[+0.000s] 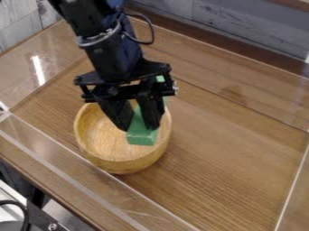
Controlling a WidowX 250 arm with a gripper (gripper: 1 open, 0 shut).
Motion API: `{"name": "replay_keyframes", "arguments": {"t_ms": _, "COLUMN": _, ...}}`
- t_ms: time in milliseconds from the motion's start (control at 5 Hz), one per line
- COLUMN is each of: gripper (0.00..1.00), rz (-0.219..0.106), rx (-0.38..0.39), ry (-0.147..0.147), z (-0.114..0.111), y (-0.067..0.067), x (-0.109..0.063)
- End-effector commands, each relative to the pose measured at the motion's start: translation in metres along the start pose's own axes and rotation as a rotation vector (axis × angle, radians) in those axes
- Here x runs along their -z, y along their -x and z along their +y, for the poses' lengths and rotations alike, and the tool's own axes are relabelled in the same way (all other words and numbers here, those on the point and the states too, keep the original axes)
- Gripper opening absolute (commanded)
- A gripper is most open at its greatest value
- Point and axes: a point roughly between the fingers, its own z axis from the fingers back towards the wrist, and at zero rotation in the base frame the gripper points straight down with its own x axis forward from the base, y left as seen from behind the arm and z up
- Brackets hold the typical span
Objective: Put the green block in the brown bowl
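The round light brown wooden bowl point(103, 153) sits on the table at lower left of centre. My black gripper point(135, 120) hangs over the bowl, pointing steeply down, with its fingers shut on the green block point(144, 133). The block stands tilted, its lower end showing between the fingertips just above the bowl's right inner wall. Whether the block touches the bowl is unclear. The upper part of the block is hidden by the fingers.
The wooden table point(229, 135) is ringed by a low clear plastic wall point(36, 63). A grey plank wall point(254, 23) stands at the back. The table's front edge point(72, 203) runs diagonally at lower left.
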Motion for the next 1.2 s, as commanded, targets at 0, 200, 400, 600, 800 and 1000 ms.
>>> {"name": "replay_keyframes", "arguments": {"t_ms": 0, "gripper": 0.0, "rz": -0.03, "rx": 0.009, "ry": -0.001, "z": 0.001, "y": -0.0045, "x": -0.0042}}
{"name": "replay_keyframes", "arguments": {"t_ms": 200, "gripper": 0.0, "rz": -0.031, "rx": 0.007, "ry": -0.002, "z": 0.0019, "y": -0.0043, "x": -0.003}}
{"name": "replay_keyframes", "arguments": {"t_ms": 400, "gripper": 0.0, "rz": -0.031, "rx": 0.005, "ry": -0.003, "z": 0.0027, "y": -0.0041, "x": -0.0015}}
{"name": "replay_keyframes", "arguments": {"t_ms": 600, "gripper": 0.0, "rz": -0.032, "rx": 0.003, "ry": -0.004, "z": 0.0037, "y": -0.0041, "x": 0.0002}}
{"name": "replay_keyframes", "arguments": {"t_ms": 800, "gripper": 0.0, "rz": -0.032, "rx": 0.0, "ry": -0.004, "z": 0.0051, "y": -0.0044, "x": 0.002}}
{"name": "replay_keyframes", "arguments": {"t_ms": 1000, "gripper": 0.0, "rz": -0.032, "rx": -0.003, "ry": -0.005, "z": 0.0065, "y": -0.0047, "x": 0.004}}
